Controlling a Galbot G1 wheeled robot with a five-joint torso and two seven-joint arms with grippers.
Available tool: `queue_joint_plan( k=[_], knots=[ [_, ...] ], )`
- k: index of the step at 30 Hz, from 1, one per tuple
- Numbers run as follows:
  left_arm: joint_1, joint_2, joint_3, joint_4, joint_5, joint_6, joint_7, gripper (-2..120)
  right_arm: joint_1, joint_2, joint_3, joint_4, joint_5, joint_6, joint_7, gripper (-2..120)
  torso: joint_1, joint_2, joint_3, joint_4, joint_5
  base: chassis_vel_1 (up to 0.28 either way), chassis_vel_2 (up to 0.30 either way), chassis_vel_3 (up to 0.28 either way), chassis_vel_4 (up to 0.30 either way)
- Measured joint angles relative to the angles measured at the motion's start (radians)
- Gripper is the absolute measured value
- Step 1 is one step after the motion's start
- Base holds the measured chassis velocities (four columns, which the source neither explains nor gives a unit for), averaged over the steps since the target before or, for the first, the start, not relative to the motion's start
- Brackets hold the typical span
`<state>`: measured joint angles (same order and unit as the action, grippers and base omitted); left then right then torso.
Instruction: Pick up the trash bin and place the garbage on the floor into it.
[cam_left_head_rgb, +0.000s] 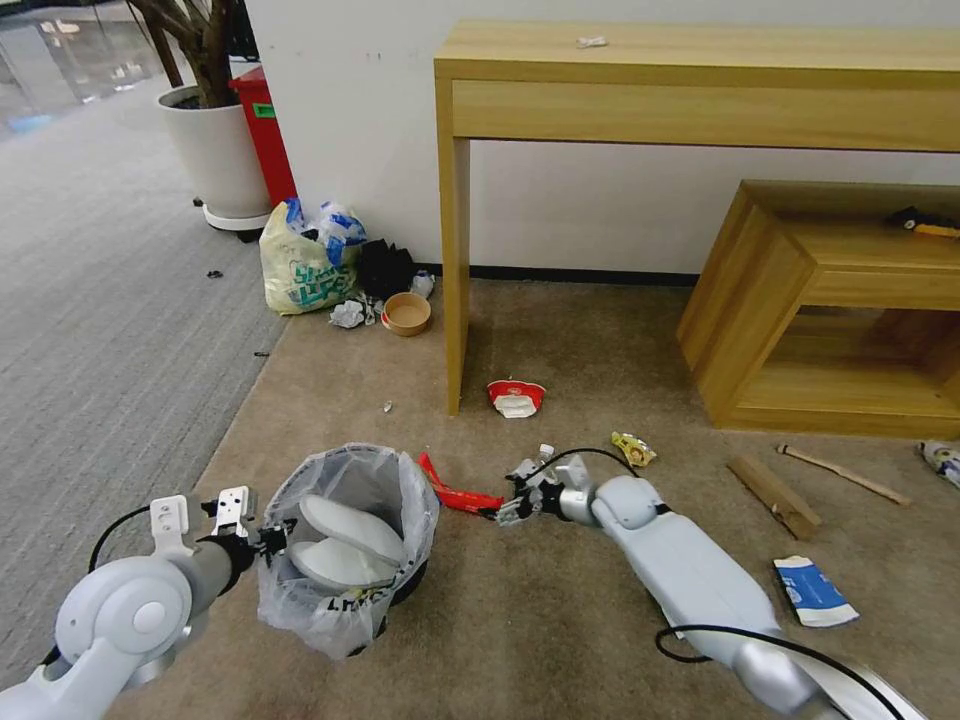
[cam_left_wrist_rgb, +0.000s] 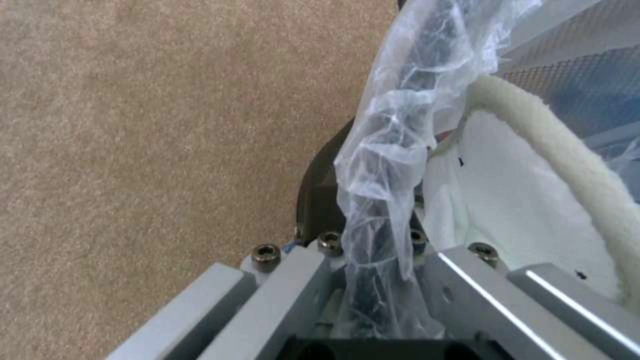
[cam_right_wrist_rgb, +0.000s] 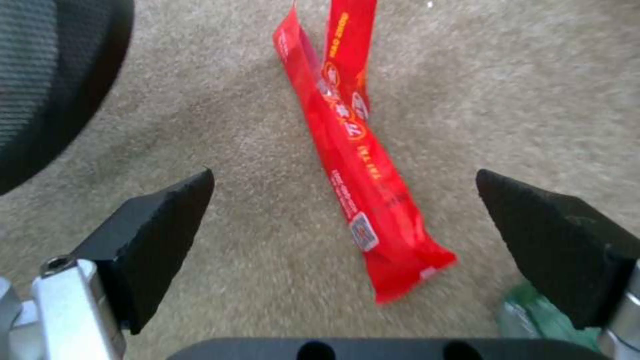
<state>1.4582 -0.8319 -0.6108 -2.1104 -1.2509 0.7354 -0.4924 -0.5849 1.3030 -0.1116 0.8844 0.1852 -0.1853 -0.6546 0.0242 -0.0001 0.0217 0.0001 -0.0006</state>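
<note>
Two slippers (cam_left_head_rgb: 340, 545) already lie in the bin (cam_left_head_rgb: 345, 545), whose bag-lined rim my left gripper (cam_left_head_rgb: 268, 538) pinches shut, holding it just beside my right gripper (cam_left_head_rgb: 510, 508). That one hovers low with fingers (cam_right_wrist_rgb: 160, 240) spread wide, the red wrapper (cam_right_wrist_rgb: 353, 165) lying between them on beige carpet (cam_left_head_rgb: 560, 620). Beyond it, a wooden desk (cam_left_head_rgb: 700, 90) stands against the white wall (cam_left_head_rgb: 350, 110).

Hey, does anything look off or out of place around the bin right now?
Yes. The trash bin leans over rather than standing flat, its rim clamped by the left gripper, with two white slippers inside. A red wrapper lies on the floor beside it, between the open right gripper's fingers.
</note>
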Motion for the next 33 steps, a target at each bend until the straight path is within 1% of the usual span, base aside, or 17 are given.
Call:
queue_joint_plan(
  k=[1, 3, 6, 18, 19, 20, 22, 23, 26, 28, 30, 31, 33],
  knots=[
    [0.000, 0.000, 0.000, 0.000, 0.000, 0.000, 0.000, 0, 0.000, 0.000, 0.000, 0.000, 0.000, 0.000, 0.000, 100, 0.000, 0.000, 0.000, 0.0000, 0.0000, 0.000, 0.000, 0.000, 0.000],
    [0.000, 0.004, -0.001, -0.006, -0.007, 0.000, -0.003, 0, 0.020, 0.032, 0.000, -0.076, -0.019, 0.018, 0.000, 100, 0.000, 0.000, 0.000, -0.0001, 0.0000, 0.000, 0.000, 0.000, 0.000],
    [0.001, 0.006, -0.003, -0.014, -0.015, 0.000, -0.006, 0, 0.027, 0.048, 0.001, -0.111, -0.022, 0.018, 0.005, 100, 0.000, 0.000, 0.000, -0.0002, 0.0001, 0.000, 0.000, 0.000, 0.000],
    [0.014, -0.002, -0.004, -0.044, -0.018, 0.000, -0.019, 0, 0.026, 0.074, 0.006, -0.170, -0.027, -0.014, 0.058, 100, 0.000, 0.000, 0.000, -0.0003, 0.0002, 0.000, 0.000, 0.000, 0.000],
    [0.017, -0.005, -0.004, -0.048, -0.018, 0.000, -0.020, 0, 0.026, 0.081, 0.012, -0.181, -0.031, -0.016, 0.062, 96, 0.000, 0.000, 0.000, -0.0002, 0.0003, 0.000, 0.000, 0.000, 0.000],
    [0.017, -0.005, -0.004, -0.048, -0.018, 0.000, -0.020, 0, 0.026, 0.081, 0.012, -0.181, -0.031, -0.016, 0.062, 96, 0.000, 0.000, 0.000, -0.0002, 0.0003, 0.000, 0.000, 0.000, 0.000],
    [0.020, -0.008, -0.004, -0.053, -0.017, 0.000, -0.022, 0, 0.027, 0.090, 0.026, -0.199, -0.041, -0.018, 0.066, 88, 0.000, 0.000, 0.000, -0.0002, 0.0003, 0.000, 0.000, 0.000, 0.000],
    [0.020, -0.008, -0.004, -0.053, -0.017, 0.000, -0.022, 0, 0.027, 0.090, 0.026, -0.199, -0.041, -0.018, 0.066, 88, 0.000, 0.000, 0.000, -0.0002, 0.0003, 0.000, 0.000, 0.000, 0.000],
    [0.021, -0.011, -0.005, -0.056, -0.017, 0.000, -0.022, 0, 0.029, 0.097, 0.040, -0.207, -0.050, -0.018, 0.074, 73, 0.000, 0.000, 0.000, -0.0002, 0.0003, 0.000, 0.000, 0.000, 0.000],
    [0.021, -0.012, -0.005, -0.056, -0.017, 0.000, -0.022, 0, 0.029, 0.097, 0.041, -0.207, -0.050, -0.018, 0.076, 71, 0.000, 0.000, 0.000, -0.0002, 0.0002, 0.000, 0.000, 0.000, 0.000],
    [0.020, -0.014, -0.004, -0.056, -0.016, 0.000, -0.022, 0, 0.025, 0.097, 0.044, -0.203, -0.053, -0.018, 0.079, 58, 0.000, 0.000, 0.000, -0.0002, 0.0003, 0.000, 0.000, 0.000, 0.000],
    [0.020, -0.014, -0.004, -0.056, -0.016, 0.000, -0.022, 0, 0.025, 0.097, 0.044, -0.203, -0.053, -0.018, 0.079, 58, 0.000, 0.000, 0.000, -0.0002, 0.0003, 0.000, 0.000, 0.000, 0.000],
    [0.020, -0.015, -0.002, -0.056, -0.015, 0.000, -0.022, 0, 0.021, 0.099, 0.048, -0.200, -0.055, -0.018, 0.087, 47, 0.000, 0.000, 0.000, -0.0002, 0.0002, 0.000, 0.000, 0.000, 0.000]
  ],
)
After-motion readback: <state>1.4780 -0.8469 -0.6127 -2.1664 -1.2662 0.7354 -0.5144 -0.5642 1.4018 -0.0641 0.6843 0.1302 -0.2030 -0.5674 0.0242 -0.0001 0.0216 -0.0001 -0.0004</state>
